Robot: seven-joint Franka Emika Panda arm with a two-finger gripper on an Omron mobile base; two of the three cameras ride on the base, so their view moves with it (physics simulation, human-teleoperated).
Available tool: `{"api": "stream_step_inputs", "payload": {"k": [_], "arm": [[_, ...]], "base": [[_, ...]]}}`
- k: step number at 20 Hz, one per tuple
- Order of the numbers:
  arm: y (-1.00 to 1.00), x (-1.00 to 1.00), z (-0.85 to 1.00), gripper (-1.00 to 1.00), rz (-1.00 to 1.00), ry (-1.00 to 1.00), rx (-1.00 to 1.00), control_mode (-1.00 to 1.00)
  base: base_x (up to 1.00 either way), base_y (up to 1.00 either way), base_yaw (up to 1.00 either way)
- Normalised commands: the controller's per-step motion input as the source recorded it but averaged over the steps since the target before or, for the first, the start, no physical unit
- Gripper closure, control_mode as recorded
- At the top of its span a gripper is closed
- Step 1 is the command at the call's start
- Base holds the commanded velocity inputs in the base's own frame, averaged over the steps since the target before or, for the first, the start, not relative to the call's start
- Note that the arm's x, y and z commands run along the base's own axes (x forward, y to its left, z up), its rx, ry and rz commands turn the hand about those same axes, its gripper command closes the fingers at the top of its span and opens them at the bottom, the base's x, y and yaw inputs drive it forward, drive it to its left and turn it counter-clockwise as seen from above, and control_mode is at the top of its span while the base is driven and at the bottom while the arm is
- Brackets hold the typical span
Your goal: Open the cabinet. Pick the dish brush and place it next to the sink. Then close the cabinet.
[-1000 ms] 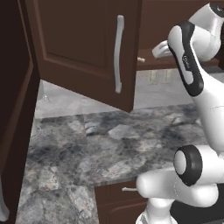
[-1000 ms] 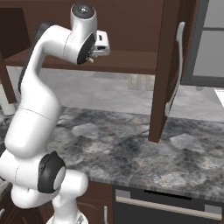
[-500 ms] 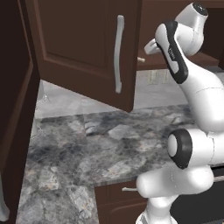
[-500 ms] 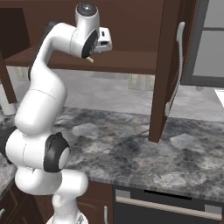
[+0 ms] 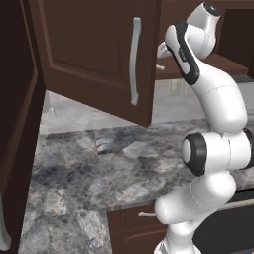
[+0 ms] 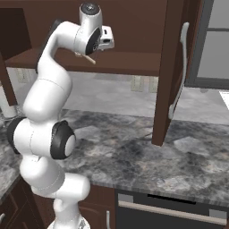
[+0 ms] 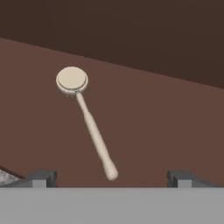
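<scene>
Cabinet [image 5: 94, 54] doors are hanging open, so step one looks done; the pick step is in hand. In the left base view the left door is swinging out over the stone counter [image 5: 99, 168], with its silver handle [image 5: 134, 59] facing the camera. Right of it, the arm is reaching up to the cabinet shelf [image 6: 120, 65]. The gripper [image 7: 109, 177] is hovering just above the dish brush [image 7: 87, 122], jaws spread wide and holding nothing. The brush is lying flat on the shelf, pale here rather than red, round head far-left, handle end between the fingertips [image 7: 41, 177]. Next move, likely: lowering straight down, centring on the thin handle, then closing. Risk: the slim handle slipping or rolling. The sink's position cannot be told.
</scene>
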Motion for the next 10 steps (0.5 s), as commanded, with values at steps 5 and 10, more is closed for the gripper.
{"api": "stream_step_inputs", "payload": {"k": [5, 10], "arm": [[0.10, 0.01, 0.00, -1.00, 0.02, 0.00, 0.00, -1.00], [0.06, 0.01, 0.00, -1.00, 0.04, 0.00, 0.00, -1.00]], "base": [[0.00, 0.00, 0.00], [0.00, 0.00, 0.00]]}}
